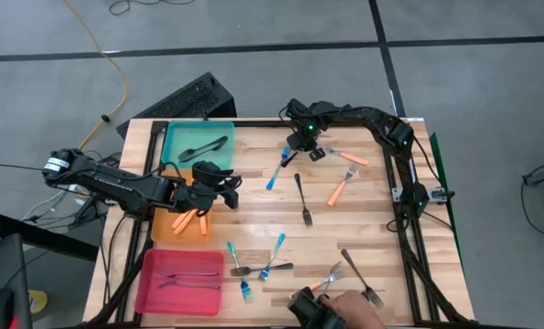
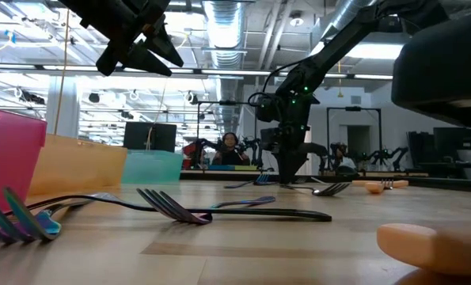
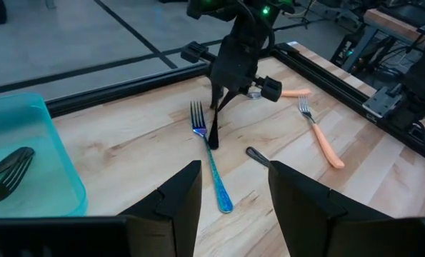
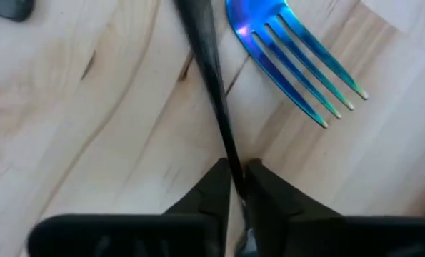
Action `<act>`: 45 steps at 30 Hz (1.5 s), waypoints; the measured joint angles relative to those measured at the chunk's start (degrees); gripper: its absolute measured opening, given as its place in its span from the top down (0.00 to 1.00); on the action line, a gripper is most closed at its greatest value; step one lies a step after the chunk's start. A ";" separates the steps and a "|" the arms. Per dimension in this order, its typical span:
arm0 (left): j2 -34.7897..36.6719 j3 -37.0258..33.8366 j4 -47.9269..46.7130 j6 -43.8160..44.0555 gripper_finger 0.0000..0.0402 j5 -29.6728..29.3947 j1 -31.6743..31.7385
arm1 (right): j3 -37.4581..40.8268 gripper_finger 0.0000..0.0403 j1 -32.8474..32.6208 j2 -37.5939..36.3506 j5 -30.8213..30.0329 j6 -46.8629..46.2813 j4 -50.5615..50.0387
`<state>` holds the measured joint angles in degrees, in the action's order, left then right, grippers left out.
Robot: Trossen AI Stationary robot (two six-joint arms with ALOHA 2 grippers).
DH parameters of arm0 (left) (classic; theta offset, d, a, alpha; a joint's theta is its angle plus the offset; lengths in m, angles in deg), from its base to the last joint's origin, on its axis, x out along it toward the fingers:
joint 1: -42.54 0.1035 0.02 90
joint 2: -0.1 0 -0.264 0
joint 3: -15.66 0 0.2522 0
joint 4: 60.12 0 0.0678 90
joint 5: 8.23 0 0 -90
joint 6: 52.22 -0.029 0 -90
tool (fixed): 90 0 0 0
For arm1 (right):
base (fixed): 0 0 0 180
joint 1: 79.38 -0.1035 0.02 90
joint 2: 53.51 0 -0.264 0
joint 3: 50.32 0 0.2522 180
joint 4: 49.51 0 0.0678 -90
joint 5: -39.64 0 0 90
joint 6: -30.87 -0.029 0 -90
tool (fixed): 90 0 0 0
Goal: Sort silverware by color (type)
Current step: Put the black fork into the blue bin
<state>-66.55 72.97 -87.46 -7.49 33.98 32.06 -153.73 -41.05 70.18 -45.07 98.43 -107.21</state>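
Observation:
My right gripper (image 1: 293, 151) stands at the far middle of the table, pointing steeply down, shut on a slim dark piece of silverware (image 3: 216, 128). Right beside it a blue fork (image 1: 276, 169) lies flat on the wood, its tines (image 4: 298, 71) next to the dark piece. A black fork (image 1: 304, 199) and two orange forks (image 1: 342, 187) lie near them. My left gripper (image 1: 218, 187) hovers open and empty beside the orange tray (image 1: 162, 228). My right gripper pinches the dark piece between its two fingers (image 4: 216, 189) on its thin stem (image 4: 230, 160). The fingers come from above, slanting down. The piece lies about flat on the tabletop between the fingers, one end (image 3: 213, 144) reaching out beside the blue fork; which end is held I cannot tell.
At the left stand a teal tray (image 1: 176, 137) holding dark silverware, the orange tray holding orange forks, and a pink tray (image 1: 148, 283) with forks. Several blue and dark forks (image 1: 272, 260) lie near the front edge, where a person's hand (image 1: 349, 306) rests.

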 joint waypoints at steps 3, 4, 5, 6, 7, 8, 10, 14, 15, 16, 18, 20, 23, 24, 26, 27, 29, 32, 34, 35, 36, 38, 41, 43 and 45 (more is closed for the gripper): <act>0.00 0.00 -0.01 0.00 0.64 0.00 0.00 | 0.00 0.89 0.00 0.01 -0.08 -0.01 -0.38; 0.00 0.00 -0.01 0.00 0.64 0.00 0.00 | -0.01 0.90 -0.09 0.01 -0.14 -0.02 -0.51; 0.00 0.00 -0.02 0.01 0.64 0.00 0.00 | -0.02 0.92 -0.26 0.01 -0.43 -0.17 -0.70; 0.00 0.00 0.00 0.01 0.64 0.00 0.00 | -0.04 0.94 -0.49 0.01 -0.72 -0.63 -0.81; 0.00 0.00 -0.01 0.01 0.64 0.00 0.00 | -0.05 0.95 -0.64 0.01 -0.96 -1.24 -0.86; 0.00 0.00 -0.02 0.01 0.64 0.00 0.00 | -0.07 0.95 -0.82 0.01 -1.06 -1.78 -1.00; 0.00 0.00 -0.02 0.01 0.64 0.00 0.00 | -0.07 0.95 -0.79 0.01 -1.11 -2.67 -1.33; 0.00 0.00 -0.33 0.01 0.64 0.01 0.00 | -0.05 0.95 -1.06 -0.10 -1.10 -4.53 -1.90; 0.00 0.00 -0.47 0.01 0.64 0.01 0.01 | 0.01 0.95 -1.11 -0.34 -1.08 -4.87 -2.29; 0.00 0.00 -0.57 0.01 0.64 0.02 0.00 | 0.06 0.95 -1.11 -0.59 -1.08 -5.24 -2.49; 0.00 0.00 -0.76 0.01 0.64 0.02 0.00 | 0.20 0.95 -1.14 -1.30 -1.08 -6.20 -2.70; 0.00 0.00 -0.76 0.01 0.64 0.04 0.00 | 0.31 0.95 -1.18 -2.22 -1.04 -7.36 -3.42; 0.00 0.00 -0.76 0.03 0.64 0.04 0.01 | 0.27 0.95 -1.18 -4.27 -0.92 -9.24 -3.78; 0.00 0.00 -0.75 0.03 0.64 0.04 0.00 | 0.21 0.95 -1.18 -4.77 -0.85 -9.72 -4.03; 0.00 0.00 -0.76 0.00 0.64 0.04 0.01 | 0.19 0.95 -1.25 -5.37 -0.65 -10.79 -5.00; 0.00 0.00 -0.75 -0.05 0.64 0.04 0.02 | 0.20 0.95 -1.36 -5.55 -0.63 -11.12 -5.52; 0.00 0.00 -0.76 -0.30 0.64 0.04 0.02 | 0.24 0.95 -1.75 -6.17 -0.65 -11.87 -5.98; 0.00 0.00 -0.80 -0.16 0.64 0.04 0.02 | 0.16 0.94 -2.21 -7.31 -0.84 -12.74 -7.07; 0.00 0.00 -0.91 -0.02 0.64 0.13 0.00 | 0.13 0.94 -2.61 -7.44 -1.36 -13.82 -7.60; 0.00 0.00 -0.93 -0.01 0.64 0.55 0.00 | 0.15 0.94 -2.67 -7.51 -1.34 -14.35 -8.15; 0.00 0.00 -0.93 -0.01 0.64 0.99 0.00 | 0.15 0.94 -2.68 -7.60 -1.13 -14.87 -8.58; 0.00 0.00 -0.97 -0.01 0.64 1.07 -0.01 | 0.13 0.94 -3.20 -7.87 -0.76 -16.06 -8.37; 0.02 0.00 -0.98 0.01 0.64 1.07 -0.02 | 0.11 0.94 -4.15 -7.90 -0.41 -17.78 -8.46; 0.00 0.00 -0.96 0.01 0.64 1.07 -0.02 | 0.11 0.94 -5.13 -7.90 0.66 -18.02 -8.24; 0.00 0.00 -0.95 0.02 0.64 1.07 -0.02 | 0.11 0.94 -6.19 -7.90 0.75 -18.20 -7.15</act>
<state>-66.55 72.97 -88.41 -7.47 35.05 32.03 -153.62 -47.24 62.28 -44.32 80.23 -114.36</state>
